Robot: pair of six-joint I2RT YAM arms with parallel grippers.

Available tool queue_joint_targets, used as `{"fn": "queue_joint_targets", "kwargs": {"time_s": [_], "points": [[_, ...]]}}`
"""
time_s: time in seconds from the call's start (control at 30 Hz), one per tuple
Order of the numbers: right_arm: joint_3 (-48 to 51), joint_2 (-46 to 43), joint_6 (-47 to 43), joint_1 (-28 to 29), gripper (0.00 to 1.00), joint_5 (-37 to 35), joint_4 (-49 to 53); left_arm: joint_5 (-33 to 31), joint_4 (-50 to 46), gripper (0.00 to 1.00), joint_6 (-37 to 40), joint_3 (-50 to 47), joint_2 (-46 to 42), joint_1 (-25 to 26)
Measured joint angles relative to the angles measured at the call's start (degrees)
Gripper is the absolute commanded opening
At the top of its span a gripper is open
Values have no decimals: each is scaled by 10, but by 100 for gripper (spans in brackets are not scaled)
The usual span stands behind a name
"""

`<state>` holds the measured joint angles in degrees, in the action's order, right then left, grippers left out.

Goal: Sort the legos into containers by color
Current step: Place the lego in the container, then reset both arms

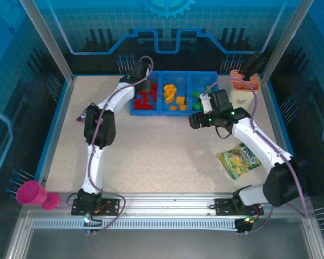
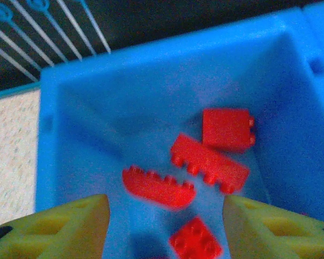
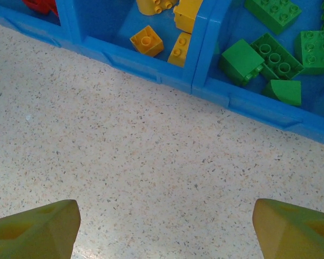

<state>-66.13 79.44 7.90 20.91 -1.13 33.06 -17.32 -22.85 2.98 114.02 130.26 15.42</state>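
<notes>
Starting at the near edge in the top view, I see a pink cup (image 1: 31, 192) at lower left and a yellow-green snack packet (image 1: 238, 162) at lower right, both well apart from the job. Further in, my right hand (image 3: 164, 216) hangs above bare speckled worktop (image 3: 124, 151), near the front wall of the blue bin (image 3: 151, 70). Its fingers stand wide apart with nothing between them.

Beyond it, the bin's three compartments hold the legos. In the right wrist view the green bricks (image 3: 272, 54) sit at upper right and the yellow bricks (image 3: 147, 40) at top centre; the red bricks (image 2: 208, 162) lie in the left compartment. I judge them light, rigid and slick-sided, so I'd pinch one across its flat side walls, not over the studs. The curved red piece (image 2: 159, 186) looks the trickiest to hold.

Farthest off, my left hand (image 2: 163, 213) hovers over the red compartment with its fingers parted a moderate way, carrying nothing and touching nothing I can see. Sorting looks close to done to me.
</notes>
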Motion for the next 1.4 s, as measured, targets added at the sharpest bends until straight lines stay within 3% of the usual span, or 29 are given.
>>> {"fn": "queue_joint_targets", "kwargs": {"time_s": [0.23, 0.37, 0.5, 0.67, 0.87, 1.07, 1.23, 1.4], "points": [[-1, 0, -3, 0, 87, -16, 5, 5, 90, 68, -11, -335, -297, 0], [-2, 0, -9, -1, 93, -26, 0, 3, 212, 78, -18, -592, -506, -2], [-2, 0, -20, -5, 95, -34, -10, -9, 332, 81, -9, -786, -604, -14], [-11, 10, -25, -8, 100, -45, -8, -11, 455, 87, -13, -900, -612, -56], [-11, 10, -24, -9, 100, -51, -6, 1, 608, 92, -12, -955, -580, -87], [-11, -4, -24, -9, 100, -63, -3, 100, 772, 99, -30, -972, -445, -165], [-11, -21, -25, -9, 100, -83, 13, 154, 785, 99, -35, -967, -409, -176], [11, -56, -37, -12, 100, -94, -5, 161, 771, 99, -35, -932, -409, -171]]}}
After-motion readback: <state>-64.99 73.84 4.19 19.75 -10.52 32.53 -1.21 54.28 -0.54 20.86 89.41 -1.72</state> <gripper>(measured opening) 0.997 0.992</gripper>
